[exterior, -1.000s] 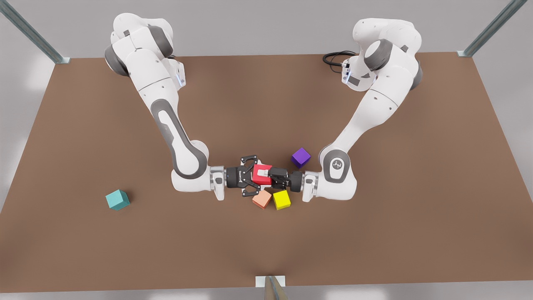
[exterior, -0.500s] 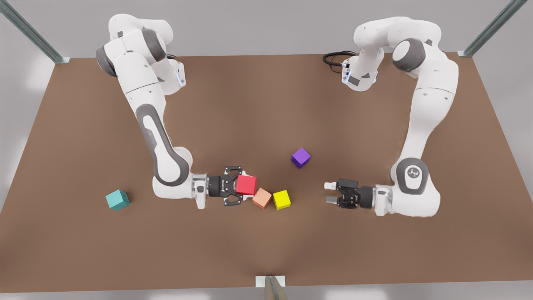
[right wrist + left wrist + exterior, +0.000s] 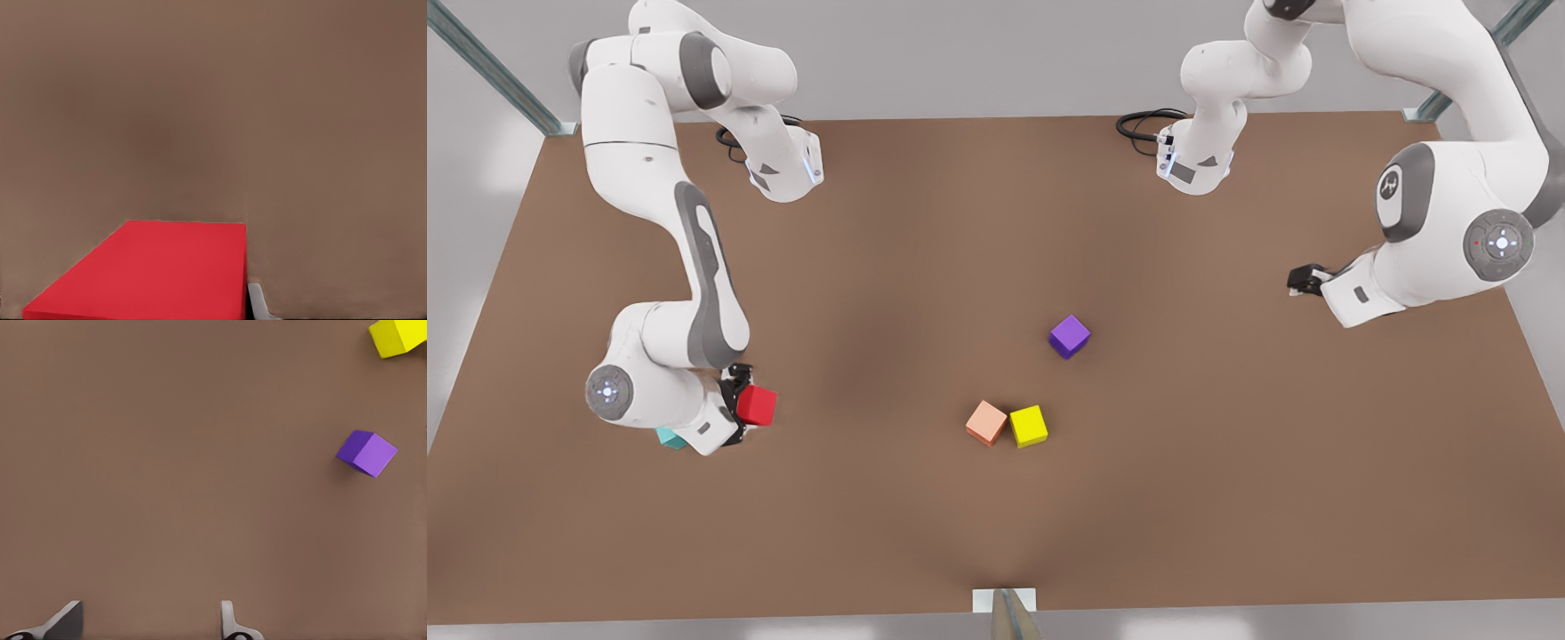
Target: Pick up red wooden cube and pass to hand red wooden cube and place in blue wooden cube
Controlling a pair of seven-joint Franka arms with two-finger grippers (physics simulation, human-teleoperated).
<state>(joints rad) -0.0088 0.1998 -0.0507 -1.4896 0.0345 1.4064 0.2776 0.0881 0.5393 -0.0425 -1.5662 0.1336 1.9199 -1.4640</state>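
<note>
— How is the red wooden cube (image 3: 757, 404) held?
— Clamped in the right tool (image 3: 740, 404), beside the blue wooden cube (image 3: 669, 437); a miss is risked. The left tool (image 3: 150, 623) is spread, empty

The bright red wooden cube (image 3: 757, 405), held aloft, hangs beside the mostly hidden teal blue wooden cube (image 3: 668, 437).

A salmon-orange cube (image 3: 986, 422) and a yellow cube (image 3: 1029, 426) sit touching side by side near the middle of the brown surface (image 3: 925, 267), the yellow one at 3 o'clock of the orange. A purple cube (image 3: 1069, 336) lies apart from both, at about 1 o'clock of the yellow one.
</note>
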